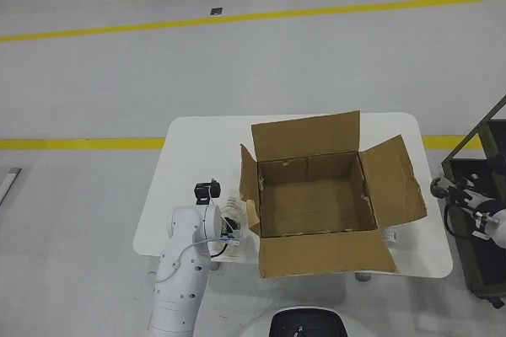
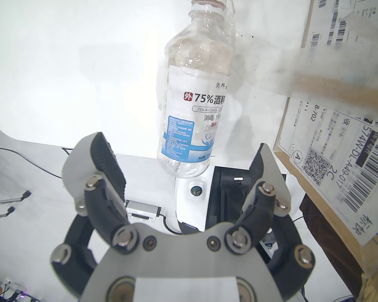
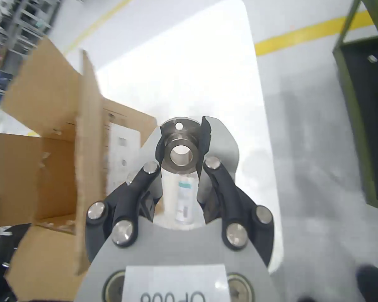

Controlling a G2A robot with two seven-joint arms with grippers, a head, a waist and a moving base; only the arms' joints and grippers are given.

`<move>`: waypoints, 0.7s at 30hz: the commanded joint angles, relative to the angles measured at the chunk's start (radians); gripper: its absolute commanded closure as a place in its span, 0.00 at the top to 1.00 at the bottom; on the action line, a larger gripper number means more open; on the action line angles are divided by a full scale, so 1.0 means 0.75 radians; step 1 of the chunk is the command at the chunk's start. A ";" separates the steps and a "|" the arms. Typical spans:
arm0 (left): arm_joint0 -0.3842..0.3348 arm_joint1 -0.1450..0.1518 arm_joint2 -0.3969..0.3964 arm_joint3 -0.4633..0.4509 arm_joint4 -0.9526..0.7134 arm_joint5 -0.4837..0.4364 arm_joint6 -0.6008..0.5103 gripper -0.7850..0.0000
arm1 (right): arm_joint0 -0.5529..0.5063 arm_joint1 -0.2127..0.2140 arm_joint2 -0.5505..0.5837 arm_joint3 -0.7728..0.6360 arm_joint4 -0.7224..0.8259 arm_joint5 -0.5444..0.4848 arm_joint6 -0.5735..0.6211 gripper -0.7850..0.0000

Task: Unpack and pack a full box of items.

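Looking at it from here, the box (image 1: 306, 135) sits open in the middle of the table (image 1: 202, 160) and I can see nothing inside it. The bottle (image 2: 195, 95) seems to lie on its side on the table, just beside the box's left wall, with its bottom end near the table's front edge. The left gripper (image 2: 181, 144) is down at table level just beside that end with its fingers spread wide and nothing in them. I think the bottle is the tricky bit. It is round and smooth, so one small bump from a finger could make it roll, maybe right off the edge. A box flap also sticks out close by, and the gripper might knock it and push the whole box. The right gripper (image 3: 182, 136) is near the right side of the table, close to another flap, with its fingers squeezed tight on a metal ring (image 3: 179, 155). It pinches the ring only at the very tips. The ring looks heavy and shiny, so I think it could slip out. Then it might land on the little tube (image 3: 182, 199) lying on the table below it, or bounce to the floor. Swinging it toward the box could also catch that flap, since the flap stands in the way.
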 commanded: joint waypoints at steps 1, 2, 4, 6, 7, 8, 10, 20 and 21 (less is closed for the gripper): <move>0.000 0.000 0.000 0.000 0.000 0.000 0.000 1.00 | -0.007 0.008 -0.023 0.025 -0.089 0.012 0.053 0.00; 0.000 0.000 0.000 0.000 0.000 0.000 0.000 1.00 | -0.011 0.012 -0.041 0.032 -0.149 0.011 0.079 0.00; 0.000 0.000 0.000 0.000 0.000 0.000 0.000 1.00 | -0.010 0.016 -0.077 0.059 -0.207 0.015 0.105 0.00; 0.000 0.000 0.000 0.000 0.000 0.000 0.000 1.00 | -0.004 0.020 -0.114 0.083 -0.276 0.019 0.130 0.00; 0.000 0.000 0.000 0.000 0.000 0.000 0.000 1.00 | 0.000 0.022 -0.136 0.090 -0.312 0.020 0.143 0.00; 0.000 0.000 0.000 0.000 0.000 0.000 0.000 1.00 | 0.004 0.023 -0.153 0.094 -0.345 0.027 0.146 0.00; 0.000 0.000 0.000 0.000 0.000 0.000 0.000 1.00 | 0.018 0.025 -0.193 0.113 -0.382 0.020 0.172 0.00; 0.000 0.000 0.000 0.000 0.000 0.000 0.000 1.00 | 0.077 0.030 -0.301 0.218 -0.473 0.038 0.169 0.00; 0.000 0.000 0.000 0.000 0.000 0.000 0.000 1.00 | 0.085 0.032 -0.304 0.238 -0.478 0.036 0.171 0.00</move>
